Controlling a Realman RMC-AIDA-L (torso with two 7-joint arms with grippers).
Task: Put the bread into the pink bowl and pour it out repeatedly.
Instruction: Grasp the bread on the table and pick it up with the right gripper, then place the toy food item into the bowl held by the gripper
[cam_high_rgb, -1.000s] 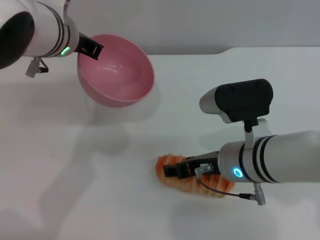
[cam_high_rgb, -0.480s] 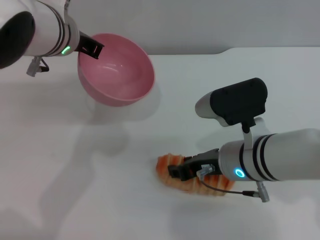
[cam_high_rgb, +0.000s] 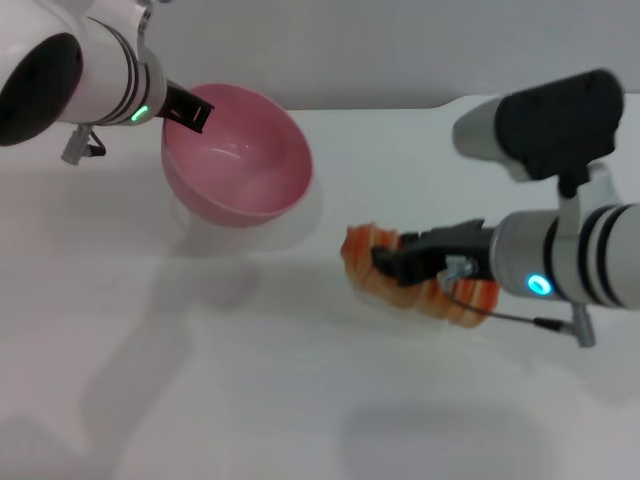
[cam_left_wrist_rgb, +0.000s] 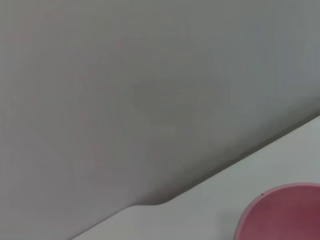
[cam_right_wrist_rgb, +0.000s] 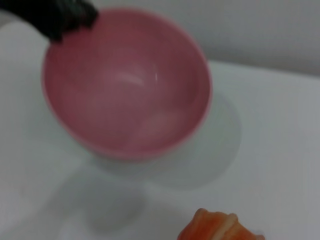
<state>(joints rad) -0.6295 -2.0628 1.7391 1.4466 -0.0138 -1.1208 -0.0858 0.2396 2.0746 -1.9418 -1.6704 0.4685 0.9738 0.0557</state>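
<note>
The pink bowl (cam_high_rgb: 240, 155) is held tilted above the table at the far left, its opening facing the right arm; it is empty. My left gripper (cam_high_rgb: 190, 108) is shut on its far rim. The bowl also shows in the right wrist view (cam_right_wrist_rgb: 127, 82) and a piece of its rim in the left wrist view (cam_left_wrist_rgb: 280, 212). My right gripper (cam_high_rgb: 392, 264) is shut on the bread (cam_high_rgb: 420, 280), an orange-brown ridged loaf, and holds it in the air to the right of the bowl. The loaf's end shows in the right wrist view (cam_right_wrist_rgb: 220, 227).
The white table (cam_high_rgb: 200, 380) runs to a grey wall at the back. Shadows of the bowl and arms lie on the table.
My right gripper has lifted the bread off the table and carried it up and toward the bowl. The left gripper and bowl have shifted only slightly.
</note>
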